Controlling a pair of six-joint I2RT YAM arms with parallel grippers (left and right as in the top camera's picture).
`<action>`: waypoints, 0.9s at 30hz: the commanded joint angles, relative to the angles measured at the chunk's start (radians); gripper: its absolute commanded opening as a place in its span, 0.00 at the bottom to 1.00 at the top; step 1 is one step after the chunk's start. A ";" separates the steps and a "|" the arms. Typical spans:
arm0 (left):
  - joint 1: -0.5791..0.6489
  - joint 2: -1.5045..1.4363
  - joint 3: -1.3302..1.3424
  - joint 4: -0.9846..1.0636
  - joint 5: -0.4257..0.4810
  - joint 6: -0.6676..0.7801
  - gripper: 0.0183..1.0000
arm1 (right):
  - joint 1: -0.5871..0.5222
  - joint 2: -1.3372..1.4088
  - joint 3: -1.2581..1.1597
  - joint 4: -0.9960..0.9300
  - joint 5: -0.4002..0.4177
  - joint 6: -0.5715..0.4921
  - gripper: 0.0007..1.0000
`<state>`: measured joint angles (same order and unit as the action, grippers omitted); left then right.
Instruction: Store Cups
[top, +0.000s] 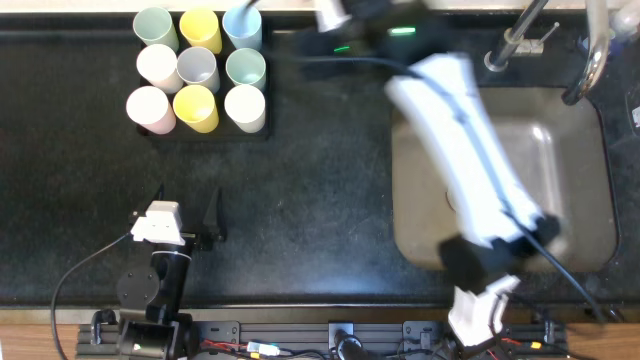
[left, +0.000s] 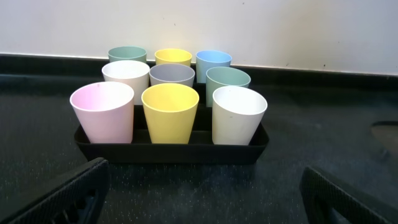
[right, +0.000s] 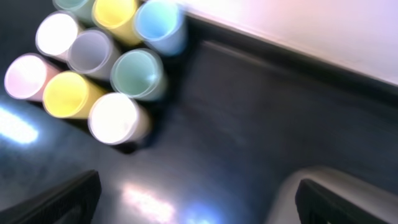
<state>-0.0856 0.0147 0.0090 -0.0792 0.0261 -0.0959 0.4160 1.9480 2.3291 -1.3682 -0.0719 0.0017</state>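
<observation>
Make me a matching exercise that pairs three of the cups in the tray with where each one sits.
Things:
1. pink cup
2. blue cup
3. grey cup

Places in the tray, seen from the robot's side:
A. middle
B. front left corner
C. back right corner

Pairs: 1-B, 2-C, 3-A

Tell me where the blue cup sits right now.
In the top view the blue cup stands in the far right corner of the tray, beside a yellow cup and behind a green cup, left of the sink.
</observation>
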 joint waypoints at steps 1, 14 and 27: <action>-0.008 -0.012 -0.001 -0.005 -0.002 0.021 1.00 | -0.092 -0.099 0.014 -0.083 -0.037 -0.156 1.00; -0.008 -0.012 -0.001 -0.005 -0.002 0.021 1.00 | -0.226 -0.510 -0.409 0.089 -0.040 -0.242 1.00; -0.008 -0.012 -0.001 -0.005 -0.002 0.021 1.00 | -0.362 -1.148 -1.152 0.550 -0.040 -0.134 1.00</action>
<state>-0.0856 0.0147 0.0090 -0.0792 0.0257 -0.0959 0.0711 0.8974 1.2819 -0.8619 -0.1043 -0.1841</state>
